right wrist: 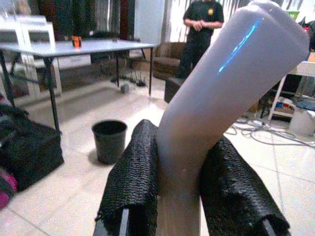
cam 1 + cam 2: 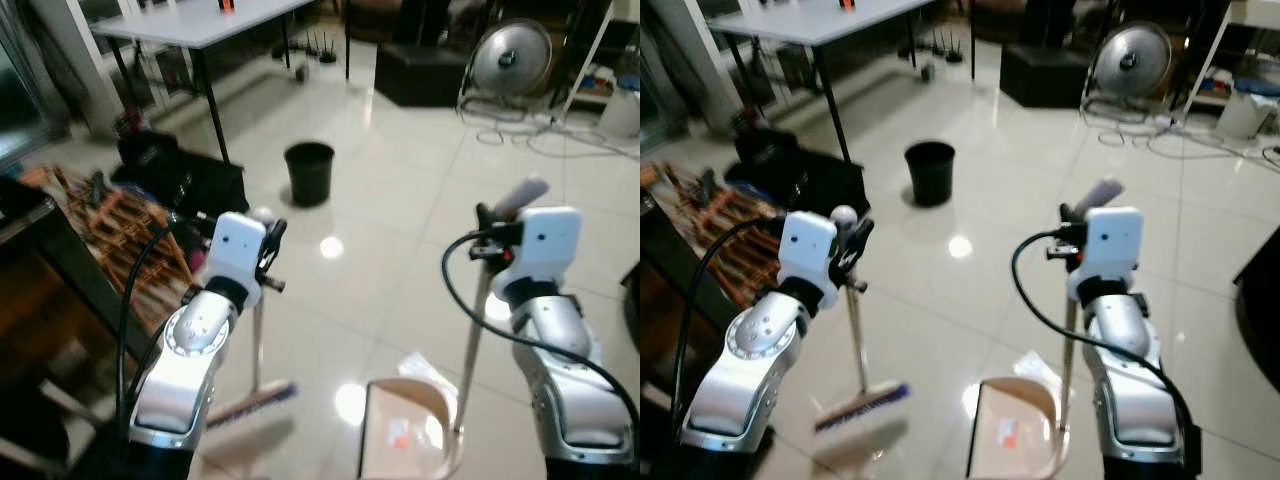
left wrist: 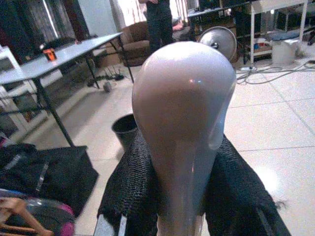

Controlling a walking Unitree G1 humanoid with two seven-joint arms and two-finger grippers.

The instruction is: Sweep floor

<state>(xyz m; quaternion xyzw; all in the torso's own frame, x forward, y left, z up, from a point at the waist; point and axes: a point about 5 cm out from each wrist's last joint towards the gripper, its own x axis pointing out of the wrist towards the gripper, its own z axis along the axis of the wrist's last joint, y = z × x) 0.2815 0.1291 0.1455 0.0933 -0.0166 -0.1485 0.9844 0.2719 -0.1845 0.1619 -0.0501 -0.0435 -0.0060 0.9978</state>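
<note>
My left gripper [image 2: 848, 248] is shut on the top of a broom handle [image 2: 854, 330], whose rounded grey end [image 3: 183, 113] fills the left wrist view between the black fingers [image 3: 130, 191]. The broom head [image 2: 860, 407], with blue bristles, hangs just above the tile floor. My right gripper [image 2: 1072, 236] is shut on the grey handle [image 1: 216, 108] of an upright dustpan; its thin pole [image 2: 1068, 365] runs down to the beige pan [image 2: 1012, 435] on the floor. A bit of white litter [image 2: 425, 368] lies just beyond the pan.
A black bin [image 2: 309, 172] stands on the glossy tiles ahead. Black bags [image 2: 180, 175] and a wooden rack [image 2: 125, 245] crowd the left. A white table [image 2: 200, 20], a fan [image 2: 512, 55] with cables and a person [image 1: 199, 22] are at the far end.
</note>
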